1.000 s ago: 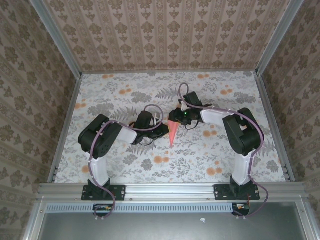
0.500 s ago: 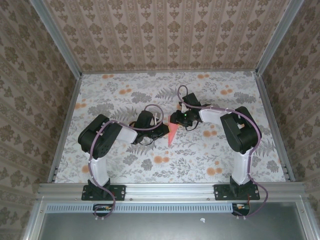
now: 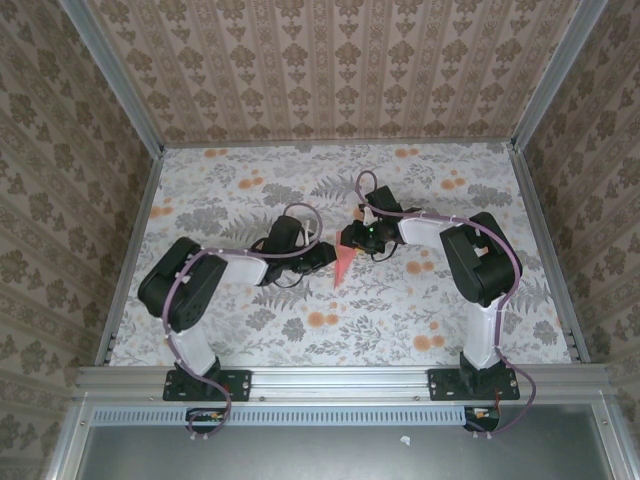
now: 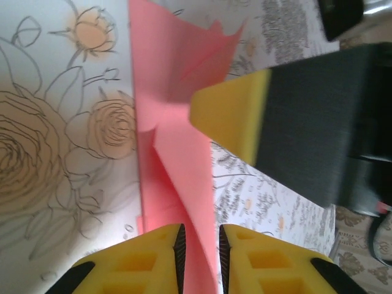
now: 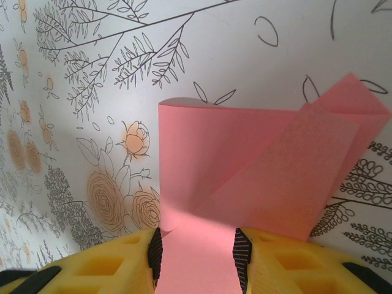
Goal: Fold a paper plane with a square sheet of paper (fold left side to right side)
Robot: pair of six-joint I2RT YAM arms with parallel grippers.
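At the near edge, both arms are bolted to a metal rail (image 3: 340, 380). The left arm (image 3: 185, 300) rises from its base, bends sharply at the elbow out to the left, and its forearm runs right and slightly away across the flowered table (image 3: 400, 310). The right arm (image 3: 480, 270) mirrors it: upright from its base, elbow bent, forearm reaching left toward the middle. Their wrists nearly meet at the table's centre, where the left gripper (image 3: 325, 256) and the right gripper (image 3: 350, 237) sit just beside each other over the wide end of the paper plane (image 3: 342, 268), whose point aims back toward the rail. In the left wrist view the left gripper (image 4: 199, 236) has its yellow fingers a narrow gap apart with the pink paper plane (image 4: 174, 159) running between them; whether the pads touch it I cannot tell. A yellow finger (image 4: 229, 116) of the right gripper sits against the paper farther along. In the right wrist view the right gripper (image 5: 196, 242) has its fingers set wider apart, straddling the paper plane (image 5: 245, 165), which lies on the table with a flap folded across. Beyond stands the patterned back wall (image 3: 340, 70).
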